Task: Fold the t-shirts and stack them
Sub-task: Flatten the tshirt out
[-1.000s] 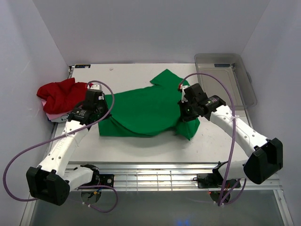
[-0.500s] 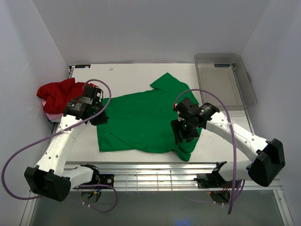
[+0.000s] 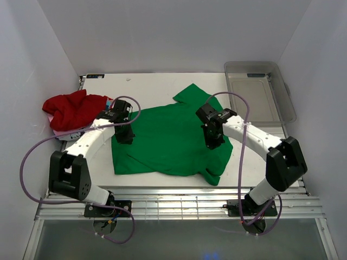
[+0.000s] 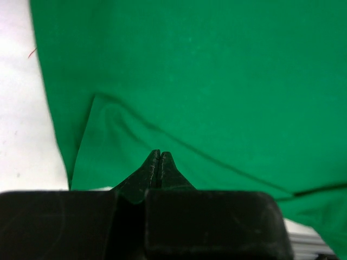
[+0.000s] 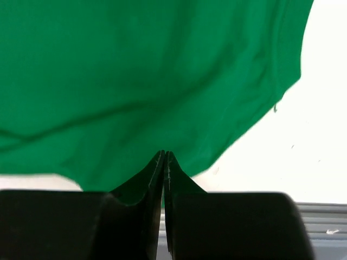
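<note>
The green t-shirt [image 3: 168, 138] lies spread flat in the middle of the table, one sleeve pointing to the far side. My left gripper [image 3: 126, 137] is over its left edge and my right gripper [image 3: 212, 143] is over its right part. Both are shut, with no cloth showing between the fingertips. The left wrist view shows the left gripper [image 4: 160, 155] above green cloth [image 4: 217, 81] with a crease. The right wrist view shows the right gripper [image 5: 164, 156] above the shirt's hem [image 5: 135, 81]. The red t-shirt [image 3: 70, 108] lies bunched at the far left on top of pink cloth [image 3: 54, 129].
A clear plastic bin [image 3: 260, 92] stands at the back right, past the table's edge. White walls close in the left, back and right sides. A metal rail [image 3: 179, 197] runs along the near edge. Bare white table [image 5: 320, 135] shows right of the shirt.
The green shirt has been drawn toward the near edge and now lies flatter. Both grippers have come down lower over the shirt, the arms folded back.
</note>
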`<act>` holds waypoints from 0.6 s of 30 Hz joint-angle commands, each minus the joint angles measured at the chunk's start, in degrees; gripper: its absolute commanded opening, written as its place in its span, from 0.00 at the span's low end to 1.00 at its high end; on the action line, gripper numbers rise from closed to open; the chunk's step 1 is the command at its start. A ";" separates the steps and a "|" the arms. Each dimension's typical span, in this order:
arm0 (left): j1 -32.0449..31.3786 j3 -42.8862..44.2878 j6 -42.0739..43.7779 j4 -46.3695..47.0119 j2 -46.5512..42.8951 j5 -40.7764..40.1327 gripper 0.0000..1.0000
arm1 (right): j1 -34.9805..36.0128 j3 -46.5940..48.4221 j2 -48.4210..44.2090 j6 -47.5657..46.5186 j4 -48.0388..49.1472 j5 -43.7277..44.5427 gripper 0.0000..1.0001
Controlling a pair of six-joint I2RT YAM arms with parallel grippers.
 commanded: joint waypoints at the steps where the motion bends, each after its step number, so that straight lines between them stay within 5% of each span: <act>1: 0.08 1.97 1.09 7.24 4.36 -0.28 0.00 | -2.35 6.42 4.87 -1.53 7.28 3.92 0.08; 18: 0.78 7.68 2.76 12.70 27.38 -0.28 0.00 | -10.70 22.86 30.63 -6.55 8.61 1.64 0.08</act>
